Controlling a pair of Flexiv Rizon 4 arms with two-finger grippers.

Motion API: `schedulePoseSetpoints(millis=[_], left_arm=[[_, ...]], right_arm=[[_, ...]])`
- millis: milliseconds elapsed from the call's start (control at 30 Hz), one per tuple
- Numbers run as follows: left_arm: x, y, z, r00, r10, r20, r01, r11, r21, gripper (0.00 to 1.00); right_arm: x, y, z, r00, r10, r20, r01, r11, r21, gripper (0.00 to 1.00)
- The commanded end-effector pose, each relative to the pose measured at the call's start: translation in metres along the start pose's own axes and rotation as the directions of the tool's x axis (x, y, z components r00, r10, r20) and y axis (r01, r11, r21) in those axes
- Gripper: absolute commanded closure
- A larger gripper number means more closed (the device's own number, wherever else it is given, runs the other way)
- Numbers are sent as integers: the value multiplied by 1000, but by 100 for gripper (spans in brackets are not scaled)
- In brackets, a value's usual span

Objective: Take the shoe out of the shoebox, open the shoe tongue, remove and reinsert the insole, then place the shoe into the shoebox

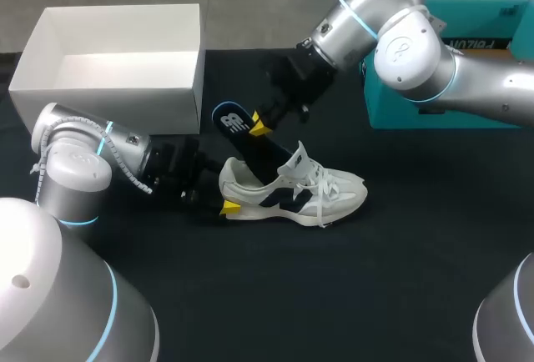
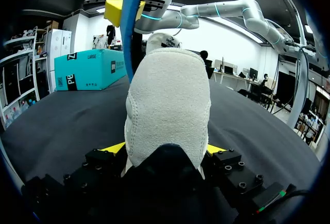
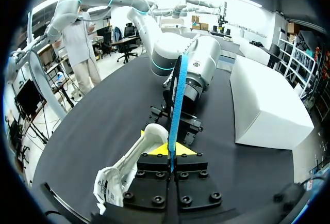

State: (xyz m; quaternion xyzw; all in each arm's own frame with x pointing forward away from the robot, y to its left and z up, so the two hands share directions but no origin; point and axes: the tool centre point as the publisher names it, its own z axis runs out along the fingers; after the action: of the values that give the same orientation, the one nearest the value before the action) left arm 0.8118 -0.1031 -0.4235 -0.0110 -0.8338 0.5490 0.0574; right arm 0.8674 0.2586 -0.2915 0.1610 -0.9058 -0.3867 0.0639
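A white and navy shoe (image 1: 292, 191) stands upright on the black table, toe to the right. My left gripper (image 1: 221, 189) holds its heel (image 2: 167, 100), a yellow tip pressed to each side. A dark insole (image 1: 250, 141) with a blue edge slants up out of the shoe's opening. My right gripper (image 1: 257, 124) is shut on the insole's upper end. In the right wrist view the insole (image 3: 176, 100) stands edge-on between the closed fingers (image 3: 169, 149), above the shoe (image 3: 129, 162). The white shoebox (image 1: 108, 87) sits empty at the back left.
A teal box (image 1: 388, 103) lies at the back right under my right arm. The shoebox (image 3: 263, 105) stands close behind my left arm. Bare black table stretches in front of the shoe.
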Motion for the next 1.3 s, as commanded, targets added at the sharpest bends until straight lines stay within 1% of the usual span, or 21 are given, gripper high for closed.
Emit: schedulePoseSetpoints(millis=[33,433,467,500,533,567,733,767,900,1000,1100,1300], left_arm=[[0,0,0,1000,-1,0,1,1000,-2,100],[0,0,0,1000,-1,0,1,1000,-2,100],[0,0,0,1000,-1,0,1,1000,-2,100],[0,0,0,1000,-1,0,1,1000,-2,100],[0,0,0,1000,-1,0,1,1000,-2,100],[0,0,0,1000,-1,0,1,1000,-2,100],[0,0,0,1000,-1,0,1,1000,-2,100],[0,0,0,1000,-1,0,1,1000,-2,100],[0,0,0,1000,-1,0,1,1000,-2,100],[0,0,0,1000,-1,0,1,1000,-2,100],[0,0,0,1000,-1,0,1,1000,-2,100],[0,0,0,1000,-1,0,1,1000,-2,100]], right_arm=[[1,0,1,1000,0,2,0,1000,3,100],[1,0,1,1000,0,2,0,1000,3,100],[1,2,-3,1000,-14,5,14,1000,-12,100],[1,2,-8,1000,7,3,-7,999,-35,100],[1,4,-14,1000,-1,-1,1,999,-32,100],[1,7,-20,1000,-8,-1,8,998,-59,100],[1,24,-51,997,61,-49,-67,990,-126,100],[1,28,-57,997,57,-54,-64,988,-142,100],[1,43,-81,995,57,-77,-69,984,-164,100],[2,52,-98,996,58,-73,-70,983,-168,100],[3,61,-113,996,51,-69,-63,980,-191,100],[12,72,-139,999,20,-49,-32,968,-248,100]])
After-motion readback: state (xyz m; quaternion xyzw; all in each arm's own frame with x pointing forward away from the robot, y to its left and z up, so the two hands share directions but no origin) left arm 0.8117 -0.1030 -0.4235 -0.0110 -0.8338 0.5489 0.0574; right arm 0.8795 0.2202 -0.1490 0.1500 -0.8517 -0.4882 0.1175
